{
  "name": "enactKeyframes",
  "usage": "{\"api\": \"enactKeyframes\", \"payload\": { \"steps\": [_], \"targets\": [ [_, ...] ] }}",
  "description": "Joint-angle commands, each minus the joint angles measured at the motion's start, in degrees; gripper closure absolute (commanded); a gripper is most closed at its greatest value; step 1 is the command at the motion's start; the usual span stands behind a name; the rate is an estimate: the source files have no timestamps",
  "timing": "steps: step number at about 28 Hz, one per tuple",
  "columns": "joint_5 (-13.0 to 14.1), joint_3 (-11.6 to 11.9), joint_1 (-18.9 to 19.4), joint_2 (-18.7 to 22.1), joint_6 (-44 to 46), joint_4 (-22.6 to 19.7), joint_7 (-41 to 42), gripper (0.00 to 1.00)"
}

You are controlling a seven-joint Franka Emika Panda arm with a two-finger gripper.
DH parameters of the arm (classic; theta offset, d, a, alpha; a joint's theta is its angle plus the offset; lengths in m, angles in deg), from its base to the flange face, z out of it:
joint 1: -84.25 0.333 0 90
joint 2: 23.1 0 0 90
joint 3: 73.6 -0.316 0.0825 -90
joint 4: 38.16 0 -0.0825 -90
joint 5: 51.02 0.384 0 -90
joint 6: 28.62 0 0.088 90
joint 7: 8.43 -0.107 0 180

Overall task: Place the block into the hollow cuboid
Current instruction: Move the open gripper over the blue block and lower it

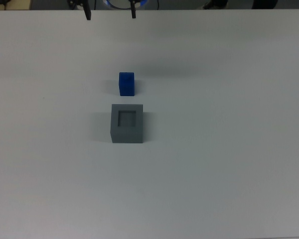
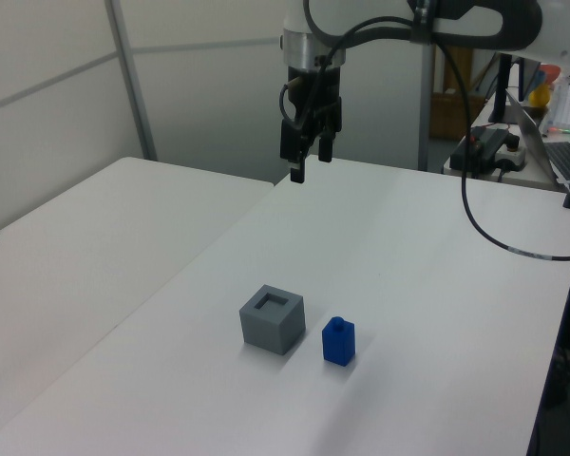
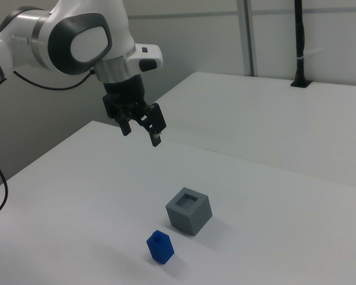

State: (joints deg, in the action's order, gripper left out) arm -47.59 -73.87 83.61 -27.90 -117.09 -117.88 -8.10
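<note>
Nothing is grasped yet: the gripper [image 3: 140,132] hangs high above the table [image 1: 229,164], fingers spread apart and empty. The block [image 2: 338,341] stands just beside the hollow cuboid [image 2: 272,318], apart from it. Next, I reckon, comes a descent over the block.

White table [image 1: 229,174], blue block [image 1: 126,83], grey hollow cuboid [image 1: 126,124]
</note>
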Motion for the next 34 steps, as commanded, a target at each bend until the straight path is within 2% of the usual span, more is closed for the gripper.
{"api": "enactKeyframes", "payload": {
  "steps": [1,6,8,11,12,13,14,16,19,28,34],
  "targets": [
    [-0.1,0.44,0.2,1.12,0.83,-2.54,0.46,0.0],
    [0.08,0.36,-0.06,1.2,0.13,-3.25,1.42,0.0],
    [0.17,0.18,-0.24,1.55,-0.83,-6.32,1.77,0.0],
    [0.35,-0.08,-0.24,4.27,-5.65,-12.37,3.09,0.0],
    [0.26,-0.17,-0.15,5.5,-7.67,-15.35,3.18,0.0],
    [0.26,-0.26,0.02,8.47,-12.13,-21.04,3.18,0.0],
    [0.26,-0.26,0.11,9.89,-14.35,-23.53,3.18,0.0],
    [0.26,-0.35,0.29,12.01,-17.35,-27.85,3.1,0.0],
    [0.26,-0.35,0.29,12.98,-18.33,-31.72,3.18,0.0],
    [0.0,-0.61,0.37,10.79,-25.08,-39.64,3.27,0.0],
    [-1.14,-0.61,1.25,4.9,-29.31,-40.17,3.27,0.0]
  ]
}}
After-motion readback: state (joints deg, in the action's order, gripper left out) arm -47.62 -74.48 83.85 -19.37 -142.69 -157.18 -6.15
